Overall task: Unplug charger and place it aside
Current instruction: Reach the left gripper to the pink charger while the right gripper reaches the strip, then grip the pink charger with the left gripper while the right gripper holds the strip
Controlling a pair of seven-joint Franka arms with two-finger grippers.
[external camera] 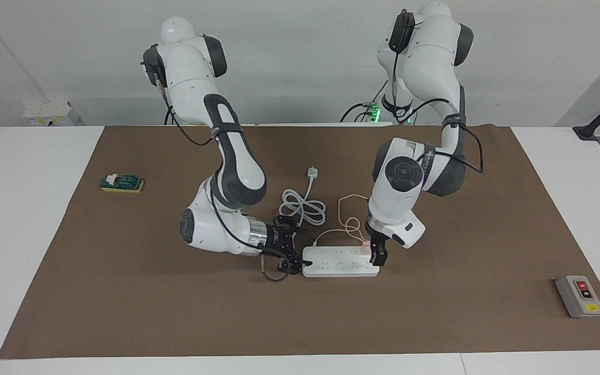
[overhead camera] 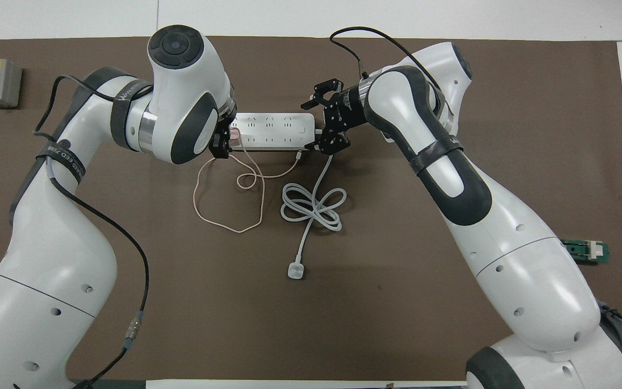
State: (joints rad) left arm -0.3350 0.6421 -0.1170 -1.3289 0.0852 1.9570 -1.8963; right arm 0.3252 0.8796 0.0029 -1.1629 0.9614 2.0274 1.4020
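White-and-grey arms, seemingly black pincers

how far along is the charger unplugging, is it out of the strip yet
Not out yet: the charger sits plugged in at the power strip end toward the left arm. In hand: the left gripper is down around the charger, and the open right gripper is at the strip's cord end, seemingly to brace it. Left: pull the charger free and set it aside.
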